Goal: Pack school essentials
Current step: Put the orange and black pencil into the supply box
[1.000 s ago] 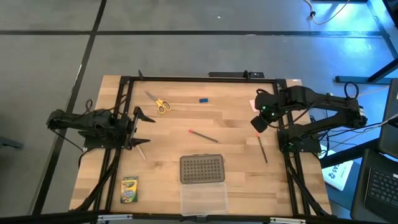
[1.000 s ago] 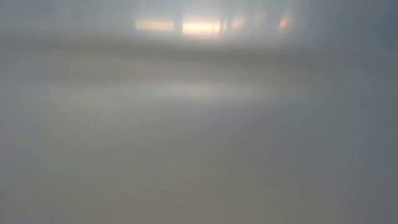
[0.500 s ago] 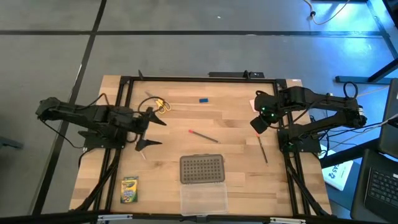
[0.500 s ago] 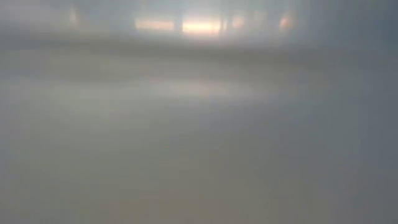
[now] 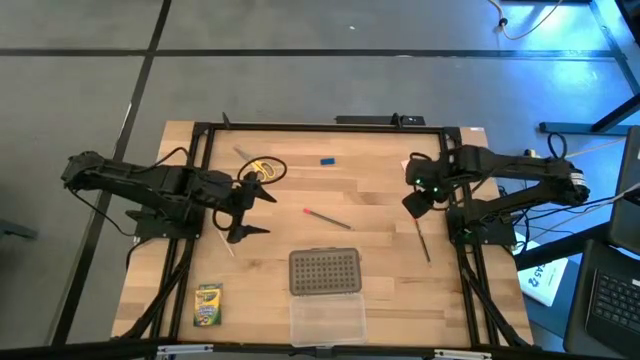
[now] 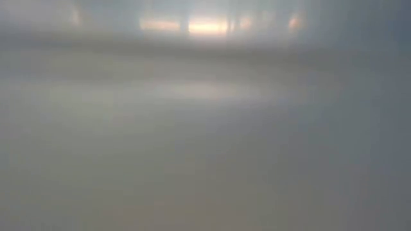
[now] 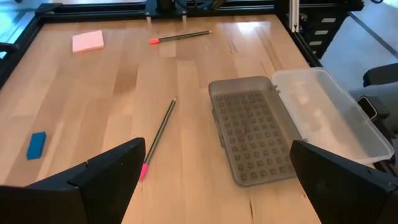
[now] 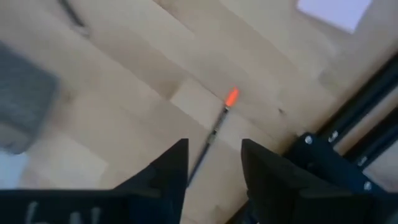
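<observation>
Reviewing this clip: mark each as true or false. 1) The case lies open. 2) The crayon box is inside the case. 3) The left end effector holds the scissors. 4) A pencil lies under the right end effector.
1) True: the clear plastic case lies open beside its grey dotted lid.
2) False: the crayon box lies on the table, left of the case.
3) False: the left end effector is open and empty; the scissors lie on the table.
4) True: a dark pencil lies below the right end effector.
</observation>
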### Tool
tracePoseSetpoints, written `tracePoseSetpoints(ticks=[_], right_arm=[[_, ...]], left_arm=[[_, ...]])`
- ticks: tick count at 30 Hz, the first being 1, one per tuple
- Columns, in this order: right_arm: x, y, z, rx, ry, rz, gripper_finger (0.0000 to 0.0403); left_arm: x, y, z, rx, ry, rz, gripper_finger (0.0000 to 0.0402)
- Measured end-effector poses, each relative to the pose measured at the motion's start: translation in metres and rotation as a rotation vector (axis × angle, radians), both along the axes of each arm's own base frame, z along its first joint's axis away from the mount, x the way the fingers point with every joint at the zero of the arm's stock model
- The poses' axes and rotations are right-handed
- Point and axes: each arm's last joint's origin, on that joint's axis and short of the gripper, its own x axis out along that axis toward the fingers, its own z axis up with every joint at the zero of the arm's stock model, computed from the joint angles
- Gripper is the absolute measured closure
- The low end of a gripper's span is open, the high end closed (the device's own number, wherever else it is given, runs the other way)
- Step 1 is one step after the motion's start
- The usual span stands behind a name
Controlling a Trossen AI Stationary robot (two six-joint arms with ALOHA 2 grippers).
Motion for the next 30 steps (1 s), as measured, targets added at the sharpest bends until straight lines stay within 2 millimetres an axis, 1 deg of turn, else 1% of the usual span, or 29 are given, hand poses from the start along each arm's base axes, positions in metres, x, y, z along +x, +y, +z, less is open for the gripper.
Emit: tracePoseSetpoints(ticks=[2, 6, 10, 14, 19, 26, 30], right_arm=[[0.000, 0.000, -0.017, 0.006, 0.027, -0.023, 0.0233], [0.005, 0.000, -0.044, 0.010, -0.007, -0.029, 0.0227], [0.007, -0.001, -0.067, 0.014, -0.037, -0.072, 0.0227], [0.004, 0.000, -0.087, 0.019, -0.031, -0.124, 0.0227], [-0.003, -0.003, -0.106, -0.007, -0.001, -0.164, 0.0227], [-0.005, -0.012, -0.124, -0.015, -0.031, -0.215, 0.0227], [-0.012, -0.016, -0.133, -0.014, -0.002, -0.244, 0.0227]], left_arm=[[0.000, 0.000, 0.000, 0.000, 0.000, 0.000, 0.0005], [0.000, 0.000, 0.000, 0.000, 0.000, 0.000, 0.0005], [0.000, 0.000, 0.000, 0.000, 0.000, 0.000, 0.0005], [0.000, 0.000, 0.000, 0.000, 0.000, 0.000, 0.0005], [0.000, 0.000, 0.000, 0.000, 0.000, 0.000, 0.0005], [0.000, 0.000, 0.000, 0.000, 0.000, 0.000, 0.0005], [0.000, 0.000, 0.000, 0.000, -0.001, 0.000, 0.0005]])
